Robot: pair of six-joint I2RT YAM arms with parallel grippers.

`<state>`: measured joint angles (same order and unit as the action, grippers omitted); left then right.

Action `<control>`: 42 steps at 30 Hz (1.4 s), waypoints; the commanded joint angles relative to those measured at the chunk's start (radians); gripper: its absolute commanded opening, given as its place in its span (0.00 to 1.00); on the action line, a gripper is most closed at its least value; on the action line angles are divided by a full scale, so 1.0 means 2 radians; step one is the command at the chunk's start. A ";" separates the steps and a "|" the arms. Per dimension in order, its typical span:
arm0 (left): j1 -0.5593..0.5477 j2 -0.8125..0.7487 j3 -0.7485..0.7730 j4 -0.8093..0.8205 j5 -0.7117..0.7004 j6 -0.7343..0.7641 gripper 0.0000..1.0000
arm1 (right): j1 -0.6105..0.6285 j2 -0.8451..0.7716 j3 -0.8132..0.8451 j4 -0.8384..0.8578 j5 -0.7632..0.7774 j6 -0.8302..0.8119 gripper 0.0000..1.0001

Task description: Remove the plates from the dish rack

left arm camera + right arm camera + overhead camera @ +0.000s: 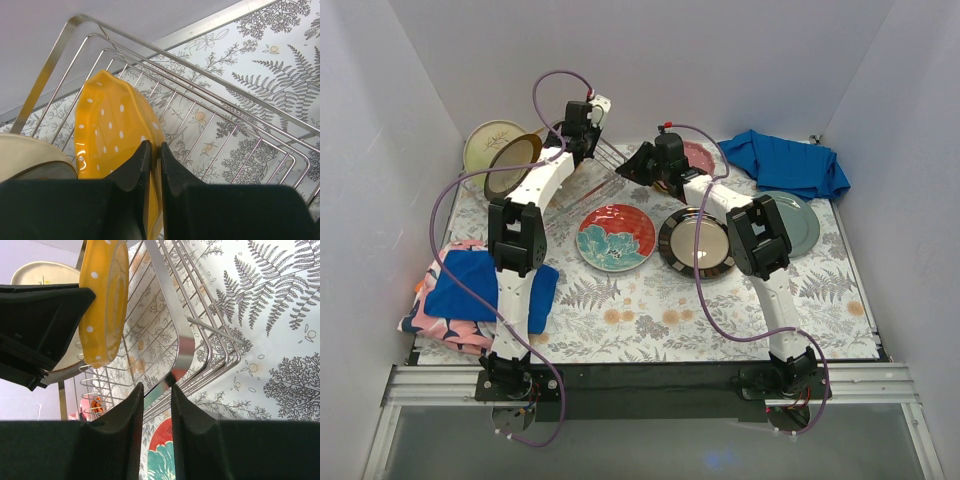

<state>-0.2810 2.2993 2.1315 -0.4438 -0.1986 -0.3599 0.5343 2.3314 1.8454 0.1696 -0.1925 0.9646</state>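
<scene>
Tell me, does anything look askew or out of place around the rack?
Nothing spilled or broken. The rack sits diagonal to the table; the right claw grips its rim while the left claw pinches the orange plate.

Just left of the left fingers [134, 167] the cream plate [30, 155] crowds in, and the orange dotted plate [107, 125] fills the gap between them. To their right the dish rack [215, 120] slots lie bare. The rack's rim bars the way ahead of the right fingers [127, 425]; the table [280, 315] to their right looks open, with a floral plate [162, 460] apparently just beneath.
</scene>
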 commanded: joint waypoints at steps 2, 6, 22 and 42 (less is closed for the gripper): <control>0.027 -0.084 -0.016 0.031 -0.045 0.013 0.00 | 0.001 0.012 0.084 0.018 -0.002 -0.047 0.24; 0.032 -0.089 -0.024 0.033 -0.037 0.006 0.00 | 0.012 0.032 0.120 0.019 0.003 -0.051 0.32; 0.036 -0.093 -0.023 0.036 -0.030 0.003 0.00 | 0.011 -0.039 0.054 -0.043 0.092 -0.057 0.41; 0.046 -0.098 -0.023 0.035 -0.013 -0.010 0.00 | 0.070 0.023 0.077 0.144 0.088 -0.087 0.61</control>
<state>-0.2245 2.2421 2.0747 -0.4049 -0.1825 -0.3912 0.6498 2.3333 1.9621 0.3092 -0.0525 0.7982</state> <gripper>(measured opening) 0.060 0.610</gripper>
